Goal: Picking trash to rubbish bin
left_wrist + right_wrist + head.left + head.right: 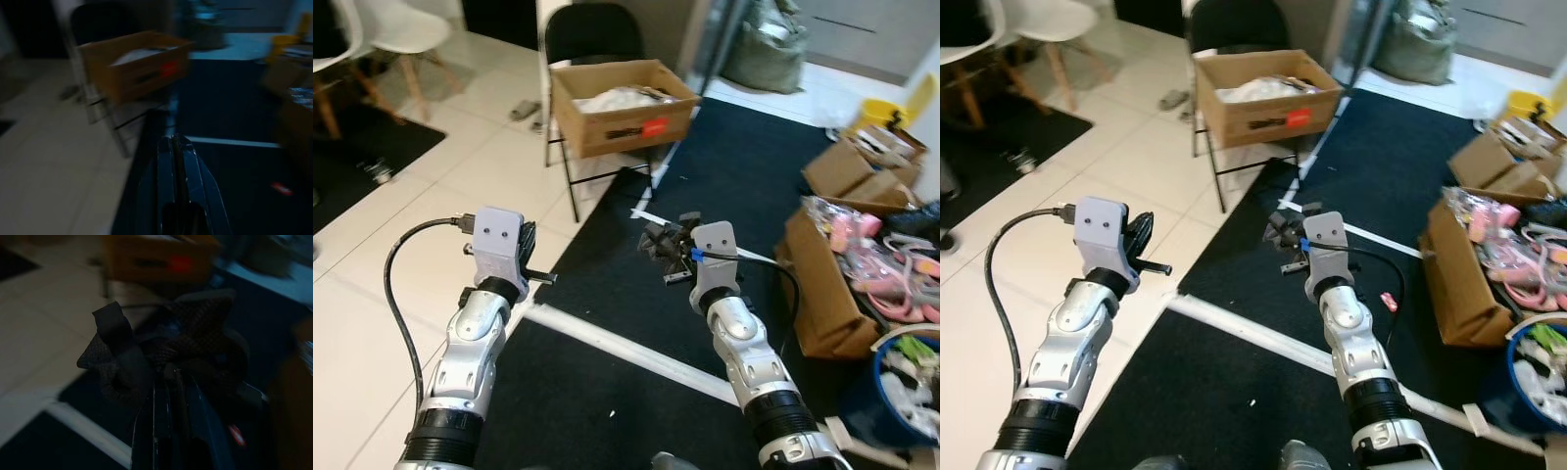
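Your right claw [664, 247] is clamped on a crumpled dark piece of trash [161, 347] — it's bunched up right at the fingertips, held in the air over the black mat [754, 186]. Your left claw [177, 161] is pinched together with nothing in it, hovering above the white floor tiles [460, 176]. Straight ahead there's a cardboard box [619, 106] sitting on a black folding chair [587, 34] — well apart from both claws.

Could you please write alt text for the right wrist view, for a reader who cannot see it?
The right gripper is shut on a crumpled dark mesh scrap, held above black mat and pale tile. Ahead, blurred, a cardboard box with a red label.
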Robot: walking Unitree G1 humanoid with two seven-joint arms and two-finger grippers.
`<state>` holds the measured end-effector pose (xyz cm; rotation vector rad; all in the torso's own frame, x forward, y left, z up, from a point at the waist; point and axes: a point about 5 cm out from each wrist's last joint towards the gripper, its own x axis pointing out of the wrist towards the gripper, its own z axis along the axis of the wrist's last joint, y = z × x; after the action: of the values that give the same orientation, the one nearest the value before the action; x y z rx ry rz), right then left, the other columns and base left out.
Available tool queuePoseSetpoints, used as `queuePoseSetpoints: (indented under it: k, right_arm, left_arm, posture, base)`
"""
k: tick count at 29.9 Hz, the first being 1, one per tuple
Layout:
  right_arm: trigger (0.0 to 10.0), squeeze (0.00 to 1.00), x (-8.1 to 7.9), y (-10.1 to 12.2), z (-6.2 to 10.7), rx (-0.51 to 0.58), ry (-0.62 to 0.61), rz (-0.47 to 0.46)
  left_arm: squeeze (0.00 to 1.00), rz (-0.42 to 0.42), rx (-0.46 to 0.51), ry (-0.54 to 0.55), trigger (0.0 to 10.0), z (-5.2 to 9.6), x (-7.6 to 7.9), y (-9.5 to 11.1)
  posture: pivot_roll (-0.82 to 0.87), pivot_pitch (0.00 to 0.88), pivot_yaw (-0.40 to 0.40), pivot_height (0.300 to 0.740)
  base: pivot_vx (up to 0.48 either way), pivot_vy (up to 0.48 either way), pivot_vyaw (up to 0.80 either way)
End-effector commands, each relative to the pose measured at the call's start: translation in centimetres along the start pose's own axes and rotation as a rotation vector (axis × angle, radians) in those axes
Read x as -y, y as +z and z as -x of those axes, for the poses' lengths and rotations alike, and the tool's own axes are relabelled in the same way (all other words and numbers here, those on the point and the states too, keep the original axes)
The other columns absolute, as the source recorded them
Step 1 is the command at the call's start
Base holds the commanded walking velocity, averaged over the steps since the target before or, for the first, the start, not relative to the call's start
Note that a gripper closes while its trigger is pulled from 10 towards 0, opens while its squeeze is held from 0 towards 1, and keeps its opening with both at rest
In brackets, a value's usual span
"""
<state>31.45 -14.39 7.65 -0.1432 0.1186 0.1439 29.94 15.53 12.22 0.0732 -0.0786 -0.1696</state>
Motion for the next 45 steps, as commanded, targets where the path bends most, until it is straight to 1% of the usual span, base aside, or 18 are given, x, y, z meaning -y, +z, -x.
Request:
queuePoseSetpoints:
  k: [1, 5, 12, 23, 25, 27, 28, 38, 45]
  right_arm:
    - [10.0, 0.00, 0.7, -0.5, 0.2, -0.023, -0.025, -0.006]
    - [10.0, 0.00, 0.8, -0.7, 0.2, -0.033, -0.026, -0.008]
    - [10.0, 0.00, 0.8, -1.4, 0.3, -0.057, -0.025, -0.010]
    - [10.0, 0.00, 0.5, -1.7, 0.3, -0.068, -0.029, -0.021]
    - [10.0, 0.00, 0.3, -1.9, 0.3, -0.073, -0.032, -0.029]
    - [10.0, 0.00, 0.2, -1.9, 0.4, -0.074, -0.033, -0.031]
    - [10.0, 0.00, 0.2, -2.2, 0.5, -0.081, -0.037, -0.033]
    - [10.0, 0.00, 0.6, -3.6, 1.9, -0.113, -0.101, -0.071]
    - [10.0, 0.00, 1.0, -3.3, 2.2, -0.079, -0.159, -0.099]
  left_arm:
    - [0.00, -0.002, -0.012, -0.018, 10.0, 0.0, 0.5, -0.3]
    - [0.00, -0.003, -0.013, -0.017, 10.0, 0.0, 0.5, -0.3]
    - [0.00, -0.004, -0.016, -0.016, 10.0, 0.1, 0.4, -0.4]
    - [0.00, -0.013, -0.024, -0.022, 10.0, 0.1, 0.1, -0.4]
    - [0.00, -0.016, -0.031, -0.032, 10.0, 0.1, 0.0, -0.4]
    - [0.00, -0.017, -0.033, -0.037, 10.0, 0.2, -0.1, -0.4]
    - [0.00, -0.019, -0.038, -0.047, 10.0, 0.1, -0.1, -0.4]
    - [0.00, -0.029, -0.055, -0.104, 10.0, -0.4, 0.1, -0.2]
    - [0.00, -0.032, -0.064, -0.118, 10.0, -0.4, 0.0, -0.2]
  posture:
    - [0.06, 0.011, -0.035, 0.740]
    - [0.06, 0.011, -0.038, 0.740]
    - [0.06, 0.011, -0.039, 0.740]
    - [0.07, 0.018, -0.025, 0.740]
    - [0.08, 0.024, 0.007, 0.740]
    - [0.08, 0.024, 0.012, 0.740]
    - [0.07, 0.029, 0.029, 0.740]
    - [0.08, 0.058, 0.100, 0.740]
    - [0.08, 0.068, 0.107, 0.740]
  base:
    - [0.311, 0.000, -0.80]
    - [0.310, 0.000, -0.68]
    - [0.311, 0.000, 0.00]
    - [0.311, 0.000, 0.00]
    - [0.309, 0.000, 0.00]
    - [0.311, 0.000, 0.00]
    - [0.311, 0.000, 0.00]
    - [0.310, 0.000, 0.00]
    - [0.311, 0.000, 0.00]
